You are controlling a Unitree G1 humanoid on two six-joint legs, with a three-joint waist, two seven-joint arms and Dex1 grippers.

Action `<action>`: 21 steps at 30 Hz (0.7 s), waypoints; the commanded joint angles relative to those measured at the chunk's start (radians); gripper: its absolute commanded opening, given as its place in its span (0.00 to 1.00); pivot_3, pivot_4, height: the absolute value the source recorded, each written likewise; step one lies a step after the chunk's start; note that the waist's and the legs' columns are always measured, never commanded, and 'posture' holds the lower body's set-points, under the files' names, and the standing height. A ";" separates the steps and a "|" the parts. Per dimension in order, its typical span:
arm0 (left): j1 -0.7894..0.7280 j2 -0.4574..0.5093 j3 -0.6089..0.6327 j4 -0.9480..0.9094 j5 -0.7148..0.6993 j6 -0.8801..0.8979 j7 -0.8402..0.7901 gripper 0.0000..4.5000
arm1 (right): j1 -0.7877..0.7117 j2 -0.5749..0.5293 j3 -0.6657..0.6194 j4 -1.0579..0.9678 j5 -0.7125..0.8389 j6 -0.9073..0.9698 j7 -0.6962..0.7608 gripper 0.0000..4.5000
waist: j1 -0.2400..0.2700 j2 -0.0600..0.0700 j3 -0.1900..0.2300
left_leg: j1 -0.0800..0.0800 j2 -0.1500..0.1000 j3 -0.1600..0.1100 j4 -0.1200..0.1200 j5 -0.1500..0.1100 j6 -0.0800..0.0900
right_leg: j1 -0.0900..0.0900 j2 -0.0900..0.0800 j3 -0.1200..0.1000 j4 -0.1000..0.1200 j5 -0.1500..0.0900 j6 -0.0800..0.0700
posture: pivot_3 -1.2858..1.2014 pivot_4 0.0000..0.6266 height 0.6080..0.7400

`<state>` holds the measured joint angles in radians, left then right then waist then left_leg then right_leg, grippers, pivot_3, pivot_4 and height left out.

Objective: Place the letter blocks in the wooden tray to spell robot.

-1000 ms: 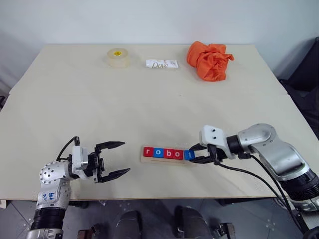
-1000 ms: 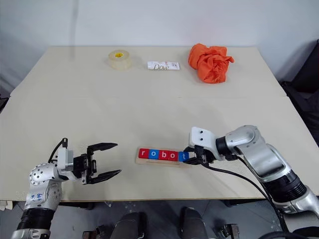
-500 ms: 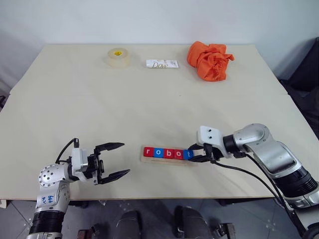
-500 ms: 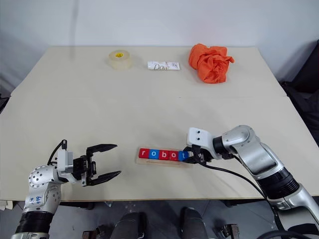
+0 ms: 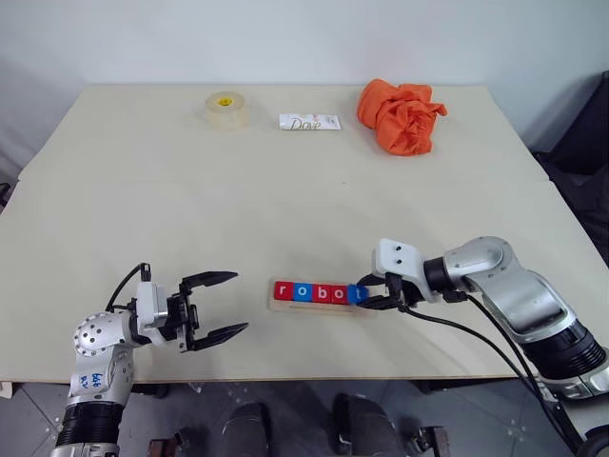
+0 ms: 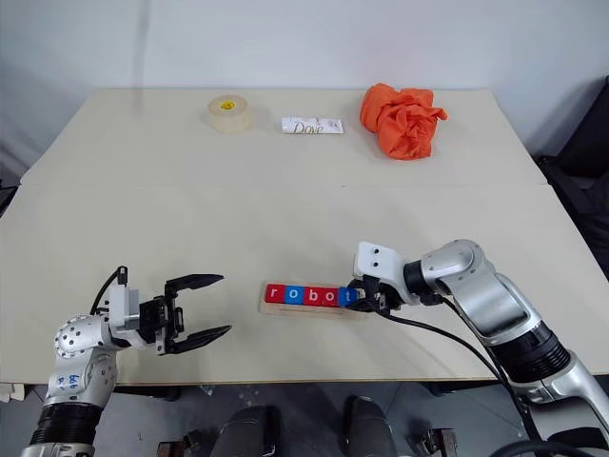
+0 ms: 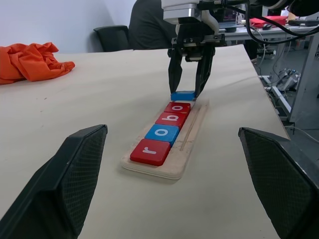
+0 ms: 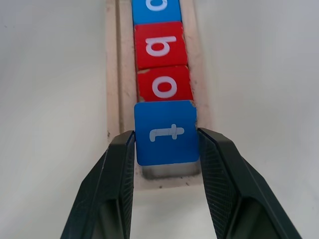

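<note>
Over the last second the right gripper [image 5: 373, 294] had carried the blue t block [image 8: 166, 132] a little further left along the wooden tray [image 7: 192, 133], so that the t's edge overlapped the red o block [image 8: 164, 86] ahead of it. Its two black fingers [image 8: 107, 186] were still clamped on the t's opposite sides, narrow enough to hold it, and from the left wrist view the tile seemed to sit slightly raised above the groove rather than flat in it, though that was hard to judge. The other tiles, the red r block [image 7: 150, 151], the blue o block [image 7: 162, 133] and the red b block [image 8: 160, 47], lay in a row in the tray near the front edge of the table [image 5: 285, 200]. The left gripper [image 5: 217, 306] had kept its place well to the left of the tray, fingers spread wide and holding nothing. That left the word all but spelled: I judged the only remaining step to be lowering the t fully and letting go without nudging the row
</note>
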<state>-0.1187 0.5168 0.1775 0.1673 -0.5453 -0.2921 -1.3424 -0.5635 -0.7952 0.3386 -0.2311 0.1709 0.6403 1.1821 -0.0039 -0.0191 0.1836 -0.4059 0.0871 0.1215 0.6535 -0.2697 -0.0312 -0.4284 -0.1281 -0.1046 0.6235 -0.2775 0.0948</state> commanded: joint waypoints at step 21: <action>-0.019 -0.004 0.005 -0.001 -0.002 -0.016 0.011 1.00 | 0.003 -0.024 -0.019 -0.043 0.021 0.003 0.008 0.86 | 0.000 0.000 0.000 | 0.000 0.000 0.000 0.000 0.000 0.000 | 0.000 0.000 0.000 0.000 0.000 0.000 | 0.52 0.24 1.00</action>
<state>-0.1303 0.5159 0.1774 0.1733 -0.5452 -0.2951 -1.3356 -0.5450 -0.8150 0.3316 -0.2354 0.1806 0.6431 1.1839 -0.0040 -0.0191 0.1836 -0.4060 0.0871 0.1215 0.6534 -0.2697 -0.0312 -0.4283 -0.1281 -0.1046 0.6233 -0.2775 0.0948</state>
